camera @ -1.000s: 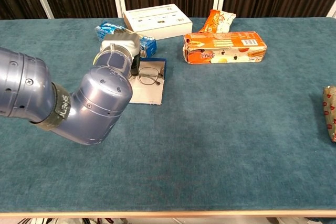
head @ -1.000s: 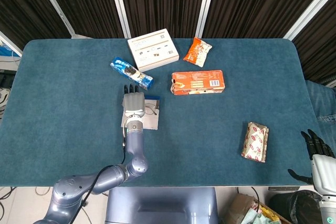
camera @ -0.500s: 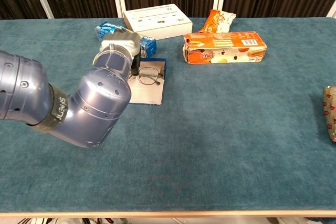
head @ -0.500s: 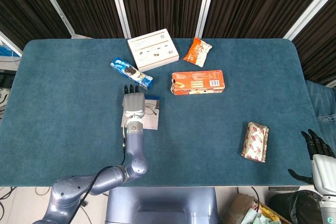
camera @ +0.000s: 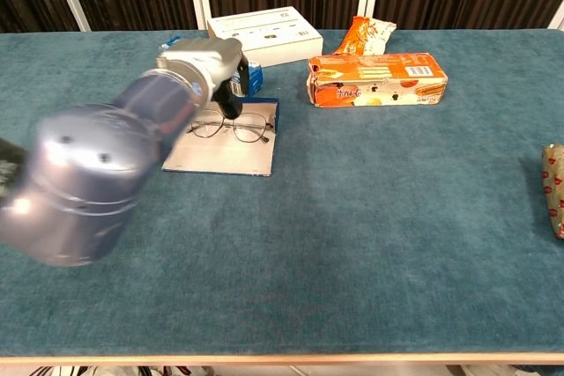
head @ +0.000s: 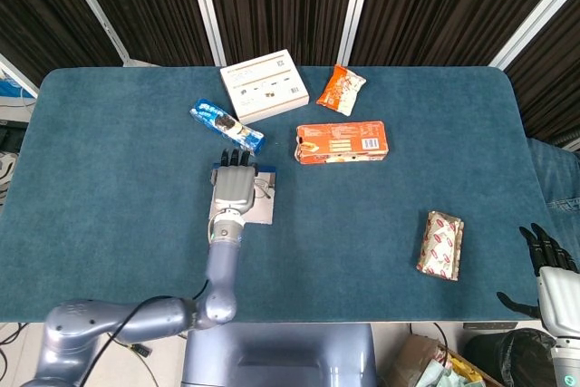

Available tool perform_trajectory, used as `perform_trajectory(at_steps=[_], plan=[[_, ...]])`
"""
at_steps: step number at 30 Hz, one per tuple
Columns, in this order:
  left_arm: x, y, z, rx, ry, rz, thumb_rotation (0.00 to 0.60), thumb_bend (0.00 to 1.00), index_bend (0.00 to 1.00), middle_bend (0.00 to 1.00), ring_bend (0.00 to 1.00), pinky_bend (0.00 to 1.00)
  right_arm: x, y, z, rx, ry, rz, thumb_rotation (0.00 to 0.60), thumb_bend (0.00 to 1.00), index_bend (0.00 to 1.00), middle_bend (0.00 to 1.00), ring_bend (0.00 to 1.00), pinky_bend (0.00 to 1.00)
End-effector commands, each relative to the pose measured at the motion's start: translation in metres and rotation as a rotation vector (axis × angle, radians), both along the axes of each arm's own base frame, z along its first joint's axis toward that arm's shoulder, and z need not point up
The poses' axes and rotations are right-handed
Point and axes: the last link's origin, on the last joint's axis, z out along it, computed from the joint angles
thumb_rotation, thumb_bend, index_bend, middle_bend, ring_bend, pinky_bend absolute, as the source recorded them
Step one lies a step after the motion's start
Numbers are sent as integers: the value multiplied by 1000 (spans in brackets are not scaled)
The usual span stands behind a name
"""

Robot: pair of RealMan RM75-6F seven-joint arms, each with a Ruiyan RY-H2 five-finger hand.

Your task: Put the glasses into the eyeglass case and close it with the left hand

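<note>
The eyeglass case (camera: 220,154) lies open and flat on the blue table, grey inside with a blue edge. The thin-framed glasses (camera: 231,128) lie across its far part. My left hand (camera: 207,63) hovers over the case's far left corner, and its dark fingertips (camera: 232,101) point down just behind the glasses. Nothing shows in its grip. In the head view the left hand (head: 234,186) covers most of the case (head: 261,213), and only part of the glasses (head: 265,189) shows. My right hand (head: 548,265) hangs off the table's near right corner, fingers spread.
Just behind the case lies a blue cookie pack (head: 227,127). Further back are a white box (head: 263,85), an orange snack bag (head: 341,90) and an orange carton (head: 341,142). A red-and-white packet (head: 440,244) lies at the right.
My left arm has swung up and to the left in the chest view, blurred with motion, uncovering most of the case and glasses. The glasses still lie on the case. The right hand has not moved.
</note>
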Motion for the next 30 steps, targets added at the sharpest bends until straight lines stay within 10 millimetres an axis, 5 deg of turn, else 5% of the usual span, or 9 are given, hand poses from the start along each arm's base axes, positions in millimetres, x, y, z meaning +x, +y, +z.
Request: perform_trajectory(at_steps=[1, 5, 10, 16, 30], plan=[[-29, -15, 29, -17, 8, -11, 600, 458, 193, 201, 109, 250, 0, 0, 0, -1, 0, 0, 600, 134, 66, 4, 102, 161], [-47, -29, 49, -64, -65, -22, 600, 483, 124, 342, 426, 527, 0, 0, 0, -4, 0, -3, 600, 135, 66, 4, 103, 161], [-64, -38, 48, -162, -94, 26, 600, 513, 47, 586, 628, 680, 0, 0, -1, -2, -1, -7, 600, 137, 66, 4, 103, 161], [-69, -43, 46, -234, -95, 48, 600, 527, 0, 698, 728, 756, 0, 0, -1, -3, -1, -8, 600, 139, 66, 4, 103, 161], [-75, -38, 28, -278, -114, 100, 600, 545, 0, 758, 788, 801, -1, 0, 0, -5, -9, -20, 600, 157, 66, 4, 103, 161]])
